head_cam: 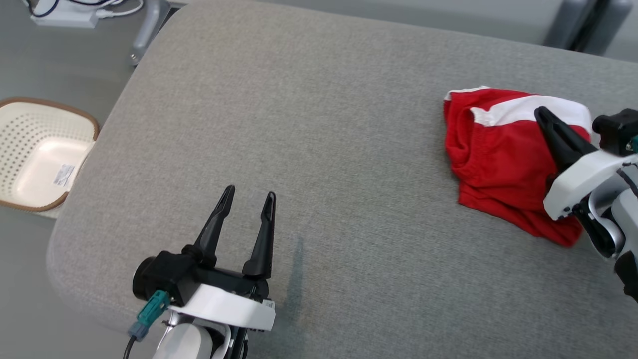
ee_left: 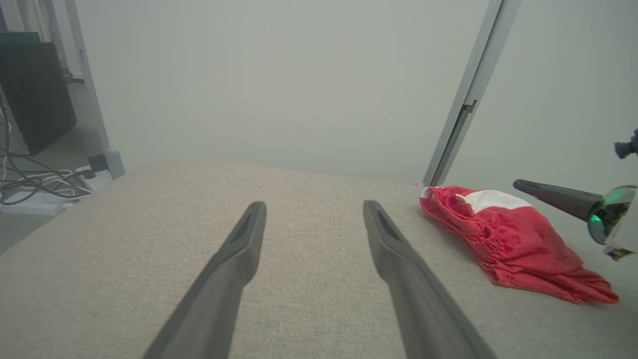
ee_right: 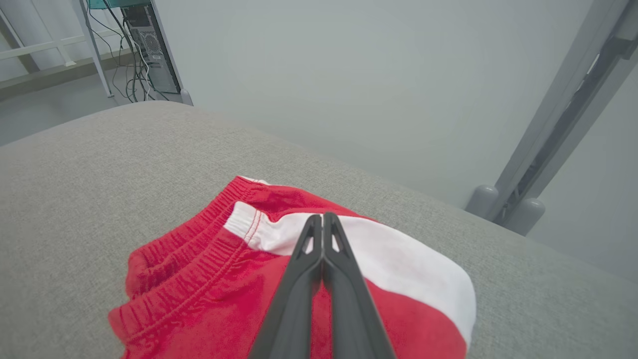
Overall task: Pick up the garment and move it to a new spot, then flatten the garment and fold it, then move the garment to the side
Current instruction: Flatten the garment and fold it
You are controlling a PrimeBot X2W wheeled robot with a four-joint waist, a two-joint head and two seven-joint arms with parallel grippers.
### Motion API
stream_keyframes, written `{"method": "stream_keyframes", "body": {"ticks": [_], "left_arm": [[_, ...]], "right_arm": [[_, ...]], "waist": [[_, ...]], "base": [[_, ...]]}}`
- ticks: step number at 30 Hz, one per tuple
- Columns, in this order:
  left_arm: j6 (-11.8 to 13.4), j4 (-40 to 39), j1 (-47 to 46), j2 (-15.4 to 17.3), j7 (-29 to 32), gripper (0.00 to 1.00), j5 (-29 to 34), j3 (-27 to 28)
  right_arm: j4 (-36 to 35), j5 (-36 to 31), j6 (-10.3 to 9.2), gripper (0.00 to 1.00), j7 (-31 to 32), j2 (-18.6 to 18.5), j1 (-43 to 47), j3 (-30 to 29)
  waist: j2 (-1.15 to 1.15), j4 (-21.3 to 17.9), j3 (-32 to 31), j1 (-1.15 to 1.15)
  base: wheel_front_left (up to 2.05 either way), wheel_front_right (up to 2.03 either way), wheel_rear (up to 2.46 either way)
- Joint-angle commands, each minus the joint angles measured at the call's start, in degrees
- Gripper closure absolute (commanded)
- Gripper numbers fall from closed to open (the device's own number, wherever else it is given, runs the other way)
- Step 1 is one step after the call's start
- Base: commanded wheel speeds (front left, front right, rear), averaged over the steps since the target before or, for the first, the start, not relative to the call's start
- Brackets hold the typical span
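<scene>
Two grippers are showing above a grey fabric-covered desk (head_cam: 349,124), one on each side of the head view. The left gripper (head_cam: 250,192) is hanging over the near left part of the desk, its two dark fingers standing well apart with nothing between them; in the left wrist view bare grey fabric is showing through the gap. The right gripper (ee_right: 323,217) is reaching in from the right edge of the head view, its fingers pressed together along their length with no cloth visible between them. Its tips are pointing over the white band of the garment (head_cam: 498,159), and in the left wrist view they are appearing to hover just above the cloth rather than resting on it. The garment, a pair of red shorts with a gathered elastic waistband and a white band, is lying crumpled on the right part of the desk, well apart from the left gripper, with the waistband turned toward the desk's middle. A cream perforated basket (head_cam: 20,124) with a brown rim is sitting on the floor beside the desk's left end, a small label lying inside it. A white power strip (head_cam: 65,19) with cables is lying on the floor beyond the basket. A grey metal post (ee_left: 463,99) is rising behind the desk's far edge, near the garment.
</scene>
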Motion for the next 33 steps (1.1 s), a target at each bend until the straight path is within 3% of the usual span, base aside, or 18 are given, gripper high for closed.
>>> {"method": "stream_keyframes", "body": {"ticks": [1,6,15,20,33], "left_arm": [[0.0,-0.2,-1.6,0.2,-0.2,0.0,-0.2,0.0],[0.2,-0.8,-2.7,0.2,-0.2,0.0,-0.8,-1.1],[1.0,-1.0,-3.6,0.2,-0.2,0.0,-1.9,-1.9],[0.9,-0.6,-3.4,0.2,-0.2,0.0,-0.9,-1.4],[0.0,0.4,-1.6,0.2,-0.2,0.0,1.3,2.6]], "right_arm": [[1.3,-0.7,-0.02,1.0,-0.4,0.5,-1.5,-0.4],[6.8,-2.7,-0.02,1.0,-0.4,1.5,-4.6,-0.2],[13.6,-0.6,-0.01,1.0,-0.4,2.8,-6.9,-0.2],[13.1,-0.1,0.0,1.0,-0.3,4.4,-6.9,0.1],[-1.8,-5.1,-0.02,1.0,-0.3,4.7,0.0,-7.5]], "waist": [[0.0,1.6,1.5,0.0],[0.0,4.4,3.8,0.0],[0.0,7.3,6.5,0.0],[0.0,5.3,5.7,0.0],[0.0,-4.9,-3.9,0.0]], "base": [[0.0,0.0,0.0],[0.0,0.0,0.0],[0.0,0.0,0.0],[0.0,0.0,0.0],[0.0,0.0,0.0]]}}
